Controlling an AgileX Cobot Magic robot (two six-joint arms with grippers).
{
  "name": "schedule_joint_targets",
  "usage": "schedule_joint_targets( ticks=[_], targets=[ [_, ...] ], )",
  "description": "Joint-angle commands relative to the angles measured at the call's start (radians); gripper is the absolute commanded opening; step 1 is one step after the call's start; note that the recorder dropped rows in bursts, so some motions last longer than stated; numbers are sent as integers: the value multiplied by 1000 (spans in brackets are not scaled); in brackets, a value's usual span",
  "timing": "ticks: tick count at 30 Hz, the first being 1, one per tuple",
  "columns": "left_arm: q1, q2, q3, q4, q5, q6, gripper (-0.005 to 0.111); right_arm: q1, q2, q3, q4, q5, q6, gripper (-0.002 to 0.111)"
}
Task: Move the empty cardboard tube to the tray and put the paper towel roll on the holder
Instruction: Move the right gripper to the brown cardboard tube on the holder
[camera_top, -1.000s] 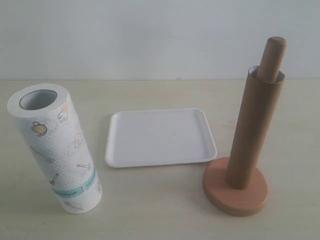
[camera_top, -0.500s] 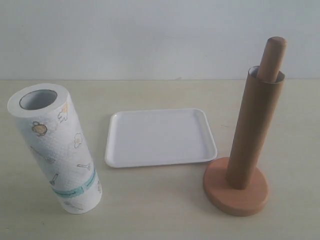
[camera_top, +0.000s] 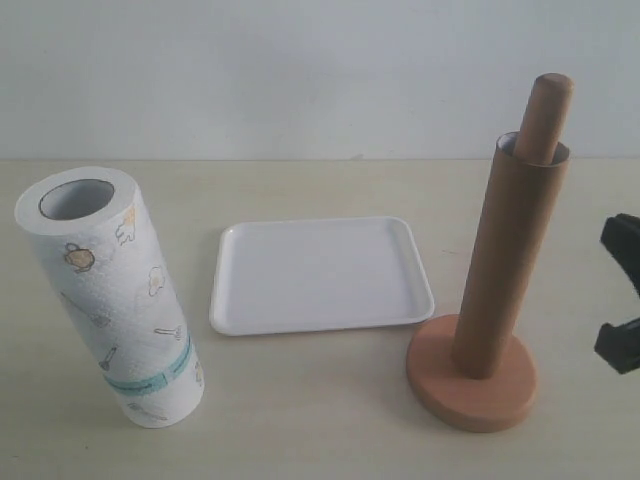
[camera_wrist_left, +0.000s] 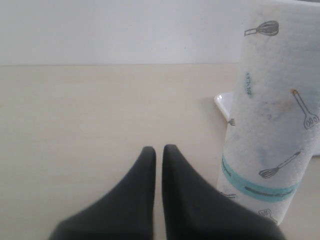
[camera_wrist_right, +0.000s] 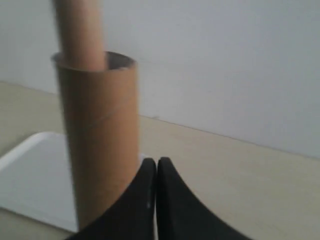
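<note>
The empty cardboard tube stands upright, sleeved over the holder, whose round-topped post sticks out of the tube's top. The white tray lies empty between the holder and the paper towel roll, which stands upright at the left. In the right wrist view my right gripper is shut and empty, close beside the tube. My left gripper is shut and empty over the table, just beside the roll.
Black parts of the right arm show at the exterior view's right edge, to the right of the holder. A corner of the tray peeks from behind the roll. A pale wall runs along the table's far edge.
Black parts of the right arm have come into the exterior view at the right edge. The roll, tray, tube and holder have not moved.
</note>
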Motion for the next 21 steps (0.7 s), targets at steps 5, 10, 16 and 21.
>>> schedule_joint_targets(
  ticks=[5,10,16,21],
  targets=[
    [3,-2,4,-7,-2,-9,5,-3,4,-7,-443,-84,394,11],
    [3,-2,4,-7,-2,-9,5,-3,4,-7,-510,-60,590,93],
    [3,-2,4,-7,-2,-9,5,-3,4,-7,-505,-58,561,105],
    [3,-2,4,-7,-2,-9,5,-3,9,-7,-405,-37,395,105]
  ],
)
